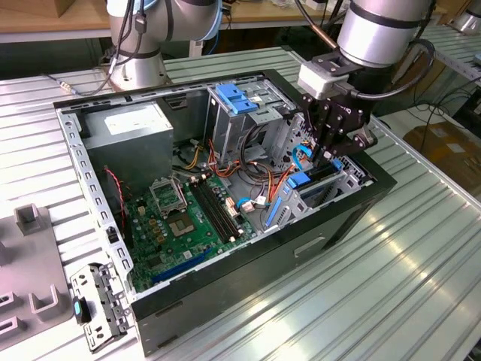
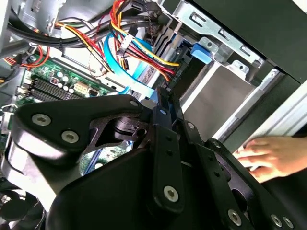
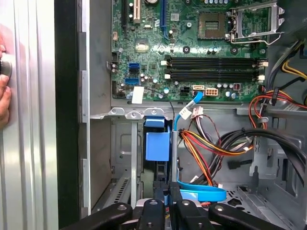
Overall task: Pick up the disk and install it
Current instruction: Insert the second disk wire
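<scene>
Disk (image 1: 319,177): stands on edge in the front drive bay (image 1: 353,177) of the open computer case (image 1: 301,248), at the exterior view's right. Two blue rail ends show at the bay mouth. In the first wrist view a blue rail (image 3: 157,146) sits between the bay's metal walls, the disk itself edge-on and mostly hidden.

Gripper (image 1: 327,154): directly over the disk, pointing down into the bay. In both wrist views the fingers (image 3: 175,211) run close together with a thin blue-edged slab between them. I read the jaws as pinching the disk's upper edge, though the contact itself is partly masked.

Step, as judged: pick-up done, installing under way. The disk is in the slot, and I cannot tell whether it is fully seated.

Seating calls for a straight push along the rails, with no tilt against the bay walls.

Around it:
- A blue flat cable (image 3: 201,194) and a red-yellow wire bundle (image 3: 201,148) lie just beside the bay. They could snag.
- The motherboard (image 1: 188,218) is further in.
- A person's hand (image 2: 268,155) rests outside the case wall.
</scene>
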Motion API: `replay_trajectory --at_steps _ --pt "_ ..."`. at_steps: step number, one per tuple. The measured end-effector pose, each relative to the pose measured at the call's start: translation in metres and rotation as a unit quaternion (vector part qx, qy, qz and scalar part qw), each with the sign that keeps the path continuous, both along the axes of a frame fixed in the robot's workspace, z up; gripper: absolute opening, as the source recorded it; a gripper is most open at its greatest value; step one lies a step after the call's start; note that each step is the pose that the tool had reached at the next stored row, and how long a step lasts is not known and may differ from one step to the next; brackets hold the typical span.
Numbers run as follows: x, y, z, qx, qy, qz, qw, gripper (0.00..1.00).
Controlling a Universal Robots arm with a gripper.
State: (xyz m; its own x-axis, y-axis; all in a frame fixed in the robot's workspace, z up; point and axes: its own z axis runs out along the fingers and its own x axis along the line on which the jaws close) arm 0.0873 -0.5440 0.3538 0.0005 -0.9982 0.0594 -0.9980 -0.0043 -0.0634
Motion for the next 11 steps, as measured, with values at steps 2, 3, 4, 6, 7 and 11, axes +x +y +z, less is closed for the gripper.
replay_trajectory --at_steps 2,3,4,6,7,11 --pt "0.0 -0.002 -0.0011 0.0074 -0.0004 0.0 0.99997 0.16" --pt "0.0 -0.0032 -0.002 0.0086 -0.0012 0.0 0.99996 0.16" --pt "-0.0001 -0.0036 -0.0027 0.009 -0.0027 0.0 0.99996 0.16" --pt "-0.0009 -0.004 -0.0034 0.01 -0.0054 0.0 0.99994 0.16" --pt "-0.0013 -0.0041 -0.0037 0.0115 -0.0059 0.0 0.99992 0.16" --pt "-0.0016 -0.0048 -0.0046 0.0148 -0.0087 -0.001 0.99985 0.16"
